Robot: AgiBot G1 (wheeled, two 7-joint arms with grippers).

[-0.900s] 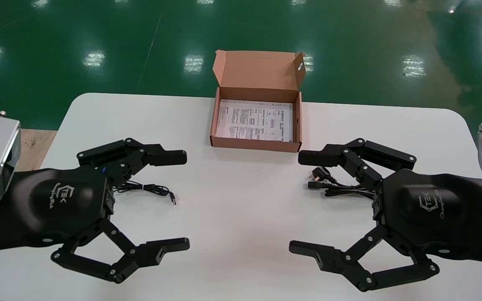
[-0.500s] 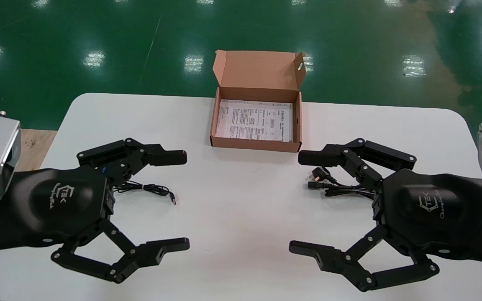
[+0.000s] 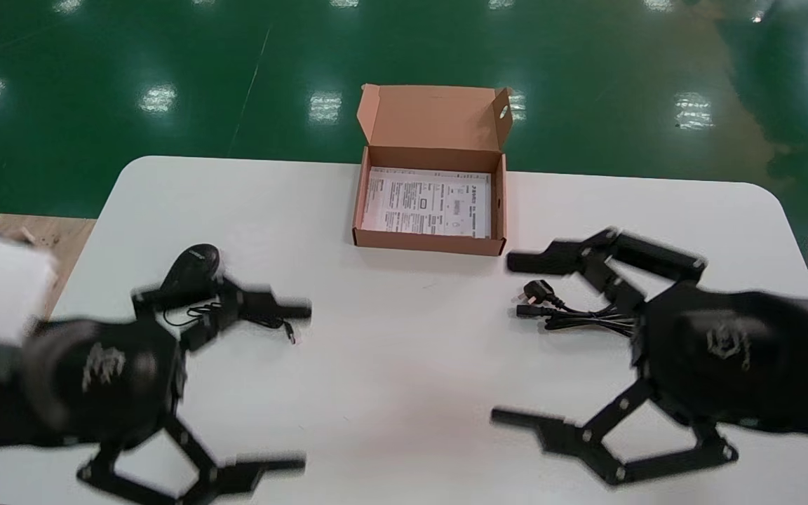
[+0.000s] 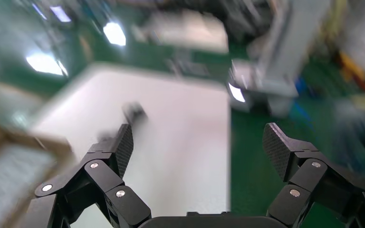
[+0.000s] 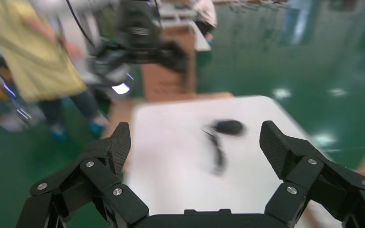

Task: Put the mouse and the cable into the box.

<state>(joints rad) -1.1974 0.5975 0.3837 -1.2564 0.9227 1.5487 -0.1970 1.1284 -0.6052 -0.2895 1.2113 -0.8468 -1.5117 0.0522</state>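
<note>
Green glossy floor with lamp reflections lies beyond a white table with rounded corners. Item one, box: brown cardboard, at the table's far edge near the middle, lid standing open at the back, a printed leaflet flat on its bottom. Item two, mouse: black, on my left side of the table, well apart from the box and outside it. Its thin mouse cord trails toward the centre and ends in a small plug. Item three, power cable: black, bundled, on my right side, with its plug end pointing to the middle, also outside the box. My left gripper is over the near left part of the table, fingers spread wide and holding nothing. Its far finger crosses the mouse cord just on the near side of the mouse, but well above the table. My right gripper is spread equally wide and carries nothing. The power cable lies on the table, well below its fingers. Open room: a broad bare stretch of table lies between my two grippers and runs up to the box's front wall. The near table edge is close under both lower fingers.
</note>
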